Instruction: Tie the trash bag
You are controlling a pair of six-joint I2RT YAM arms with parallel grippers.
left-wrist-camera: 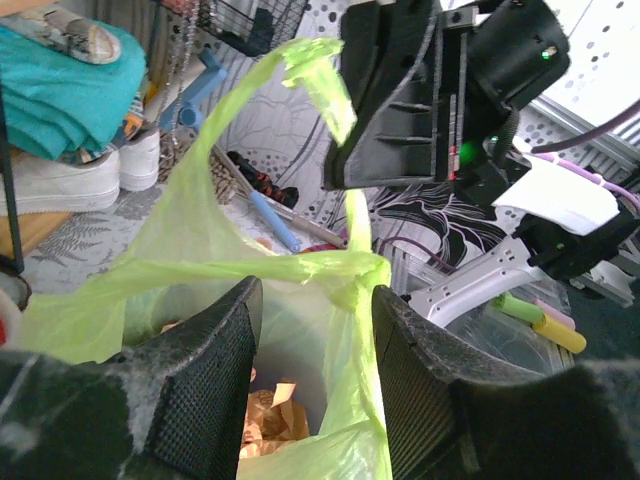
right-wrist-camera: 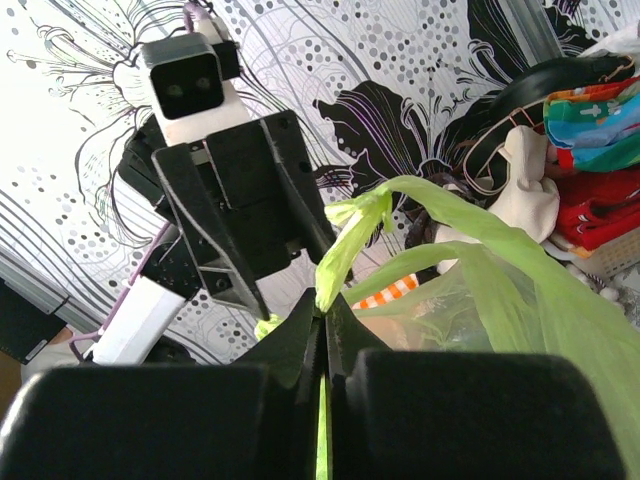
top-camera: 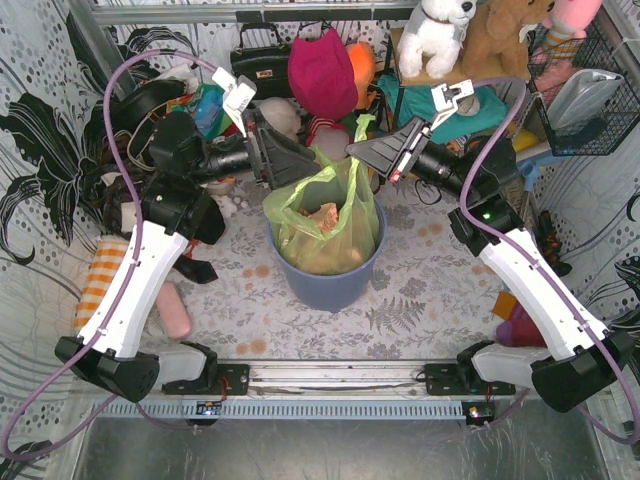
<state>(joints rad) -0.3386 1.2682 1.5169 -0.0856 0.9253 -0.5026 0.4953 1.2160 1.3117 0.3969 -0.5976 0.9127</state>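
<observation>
Grey floral cloth (top-camera: 420,300) covered the table, and clutter crowded its far edge: plush toys (top-camera: 440,30), a black handbag (top-camera: 262,62), a magenta pouch (top-camera: 322,70) and, at far right, a wire basket (top-camera: 590,90). A striped orange towel (top-camera: 100,280) lay beside the left arm. All of this sat behind or beside the arms, apart from the middle of the table. There a round blue-grey bin (top-camera: 330,282) stood, lined with the trash bag (top-camera: 345,215), whose light-green film rose above the rim. The right gripper (right-wrist-camera: 322,318) was closed tight on a twisted strip of the bag's upper edge, drawing it into a peak above the bin. The left gripper (left-wrist-camera: 315,330) faced it from the opposite side, its fingers set apart with the bag's near rim just beyond their tips, not pinched. Crumpled brown paper (left-wrist-camera: 270,415) sat inside the bag, within the bin.
</observation>
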